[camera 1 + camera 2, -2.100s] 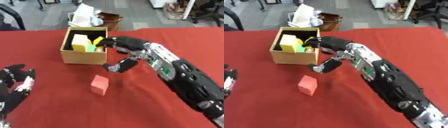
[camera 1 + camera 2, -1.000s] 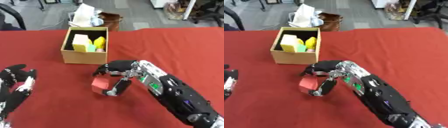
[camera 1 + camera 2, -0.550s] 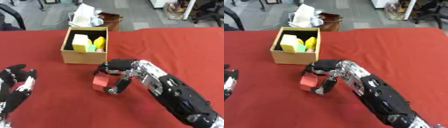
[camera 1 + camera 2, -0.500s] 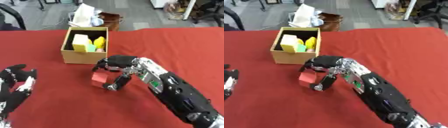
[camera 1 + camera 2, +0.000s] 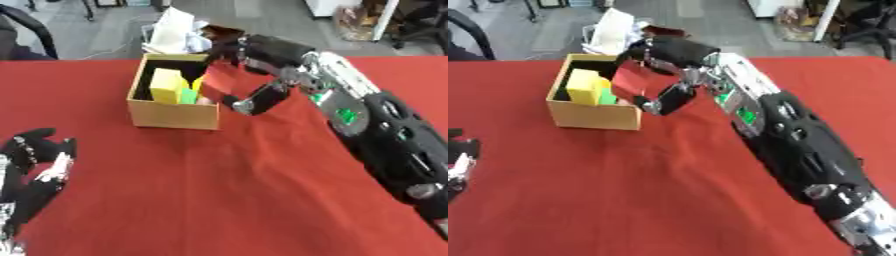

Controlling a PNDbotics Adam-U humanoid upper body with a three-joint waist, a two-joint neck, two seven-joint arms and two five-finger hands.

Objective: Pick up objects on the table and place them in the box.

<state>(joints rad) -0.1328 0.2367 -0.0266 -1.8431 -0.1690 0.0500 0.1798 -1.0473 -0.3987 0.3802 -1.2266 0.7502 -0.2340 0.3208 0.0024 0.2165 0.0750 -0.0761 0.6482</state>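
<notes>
The open cardboard box [image 5: 173,114] stands at the back left of the red table [image 5: 227,190]. Inside it are a yellow block [image 5: 166,85] and a green piece [image 5: 186,95]. My right hand [image 5: 671,52] reaches in from the right and hovers at the box's right rim. It is shut on a red block [image 5: 630,83], pinched between fingers above and thumb [image 5: 667,102] below, and the block hangs over the box's right wall. My left hand [image 5: 35,170] rests open at the lower left, fingers up.
Behind the table's far edge lie a white crumpled bag [image 5: 173,31] and a brown container [image 5: 223,33]. A dark chair [image 5: 26,25] shows at the far left. My right forearm [image 5: 385,130] crosses the table's right half.
My right hand closed on the red block on the table, lifted it, and carried it back and slightly right to the box's right rim. The left hand stayed put.
</notes>
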